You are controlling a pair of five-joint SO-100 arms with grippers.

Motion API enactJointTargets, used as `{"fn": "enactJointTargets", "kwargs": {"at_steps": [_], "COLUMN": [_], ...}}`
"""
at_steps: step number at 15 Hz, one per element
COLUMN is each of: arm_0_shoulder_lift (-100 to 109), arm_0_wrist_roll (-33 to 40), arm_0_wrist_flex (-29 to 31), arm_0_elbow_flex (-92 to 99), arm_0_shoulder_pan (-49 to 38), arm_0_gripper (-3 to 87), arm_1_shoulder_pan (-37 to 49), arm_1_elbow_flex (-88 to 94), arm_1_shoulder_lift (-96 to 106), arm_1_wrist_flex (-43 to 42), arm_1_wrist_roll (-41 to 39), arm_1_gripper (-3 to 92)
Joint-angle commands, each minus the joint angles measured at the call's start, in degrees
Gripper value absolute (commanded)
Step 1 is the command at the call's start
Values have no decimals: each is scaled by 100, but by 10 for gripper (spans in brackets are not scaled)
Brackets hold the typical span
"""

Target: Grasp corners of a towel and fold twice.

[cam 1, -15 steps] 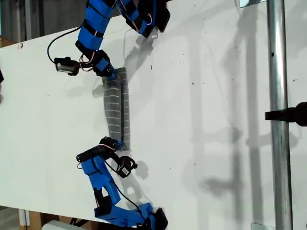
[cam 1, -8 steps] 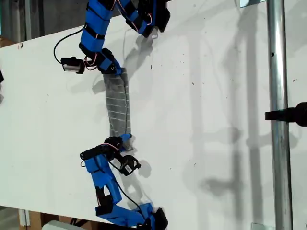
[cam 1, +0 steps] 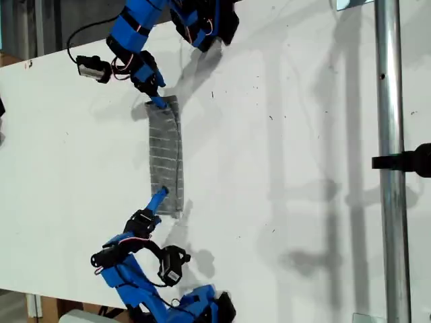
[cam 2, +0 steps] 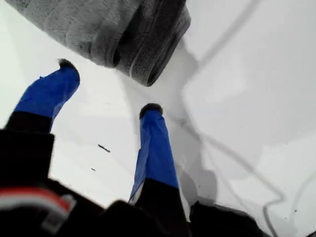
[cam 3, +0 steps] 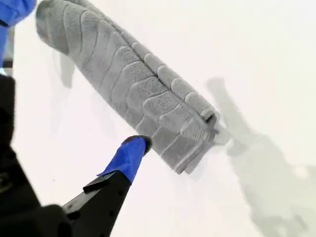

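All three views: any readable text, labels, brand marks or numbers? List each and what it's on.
None readable in any view.
Towel: only a woven stripe pattern, no tag or print showing.
My first gripper and my second gripper: plain blue and black parts, no markings visible.
Table: only small dark specks, not characters.
Metal pole at the exterior view's right: bare, no label.

Overhead exterior; wrist views close on towel (cam 1: 166,153)

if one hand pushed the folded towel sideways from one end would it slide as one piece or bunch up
Probably bunch. The towel is a soft, layered strip, slightly bowed in the exterior view, so it looks floppy. Its rounded folded edge, seen in the first wrist view, suggests layers could shift or unroll. Likely light, so it may drag unevenly.
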Motion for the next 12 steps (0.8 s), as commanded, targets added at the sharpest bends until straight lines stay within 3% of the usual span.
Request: {"fn": "enactJointTargets", "kwargs": {"at_steps": [1, 3, 8, 10, 12], "arm_0_shoulder_lift": [1397, 1661, 3331, 5124, 6847], "arm_0_wrist_roll": [-97, -132, -633, -773, -914], "arm_0_wrist_flex": [-299, -396, -1986, -2672, -2971], "arm_0_elbow_flex": [993, 1714, 4447, 5950, 7075], "arm_0_shoulder_pan": [-255, -352, 431, 457, 475], "arm_0_gripper": [541, 565, 568, 423, 352], "arm_1_shoulder_pan": [176, 237, 668, 826, 861], "arm_1_elbow_flex": [255, 501, 1494, 1626, 1573], "arm_1_shoulder_lift": [721, 817, 853, 650, -114], "arm_1_wrist_flex": [-9, -70, -1195, -1863, -2769], "arm_1_wrist_roll": [53, 88, 70, 70, 343], "arm_1_gripper": [300, 301, 340, 350, 358]}}
